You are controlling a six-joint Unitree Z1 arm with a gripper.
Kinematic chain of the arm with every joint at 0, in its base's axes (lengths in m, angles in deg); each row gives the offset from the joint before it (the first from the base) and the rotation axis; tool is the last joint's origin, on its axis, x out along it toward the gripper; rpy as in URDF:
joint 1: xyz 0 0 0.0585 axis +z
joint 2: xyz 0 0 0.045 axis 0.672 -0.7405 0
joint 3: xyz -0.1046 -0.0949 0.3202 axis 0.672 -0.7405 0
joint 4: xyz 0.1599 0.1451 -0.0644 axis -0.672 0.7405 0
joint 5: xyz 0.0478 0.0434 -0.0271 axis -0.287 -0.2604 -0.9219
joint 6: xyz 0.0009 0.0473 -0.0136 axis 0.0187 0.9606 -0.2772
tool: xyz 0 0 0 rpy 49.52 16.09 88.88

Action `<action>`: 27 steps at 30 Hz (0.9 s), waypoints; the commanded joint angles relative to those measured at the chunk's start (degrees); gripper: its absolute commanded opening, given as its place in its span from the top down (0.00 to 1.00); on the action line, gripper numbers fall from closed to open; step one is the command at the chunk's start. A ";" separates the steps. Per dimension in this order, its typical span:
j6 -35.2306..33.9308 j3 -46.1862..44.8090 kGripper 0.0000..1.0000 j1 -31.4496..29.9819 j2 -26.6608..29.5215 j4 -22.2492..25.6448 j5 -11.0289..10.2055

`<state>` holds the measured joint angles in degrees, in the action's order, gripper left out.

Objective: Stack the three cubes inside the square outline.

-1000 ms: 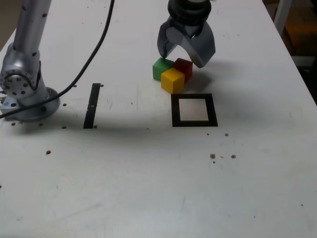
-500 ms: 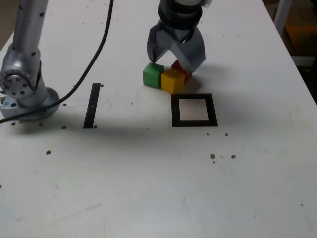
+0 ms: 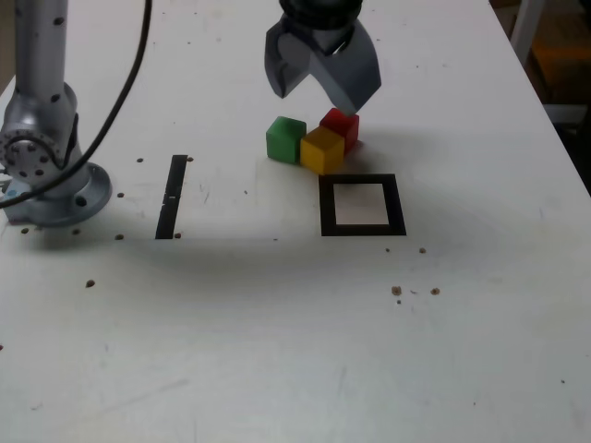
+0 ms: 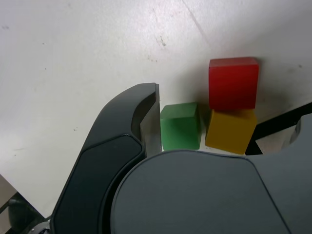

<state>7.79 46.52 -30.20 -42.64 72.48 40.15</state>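
Just above the table, the gripper (image 3: 319, 78) hangs wide open, nothing in it | green (image 3: 286, 140), yellow (image 3: 322, 150) and red cubes (image 3: 341, 126) sit outside the square outline (image 3: 362, 205) | looks like first pick stage, needs lining up on one cube

A lab-like robot test area, with a metallic arm base (image 3: 57, 189) on a tape-marked white table (image 3: 231, 323).

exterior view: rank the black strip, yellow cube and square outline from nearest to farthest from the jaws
1. Yellow cube, between the jaws and the outline
2. Square outline, lower and to the exterior view's right
3. Black strip, off to its left
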 commanded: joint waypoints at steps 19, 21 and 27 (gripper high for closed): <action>-2.69 7.84 0.01 -0.20 -12.22 3.05 -6.33; -2.96 7.82 0.00 -0.56 -12.69 3.15 -6.48; -3.24 7.75 0.01 -1.58 -13.23 3.94 -6.60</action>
<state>4.67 54.26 -31.60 -55.68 76.12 33.69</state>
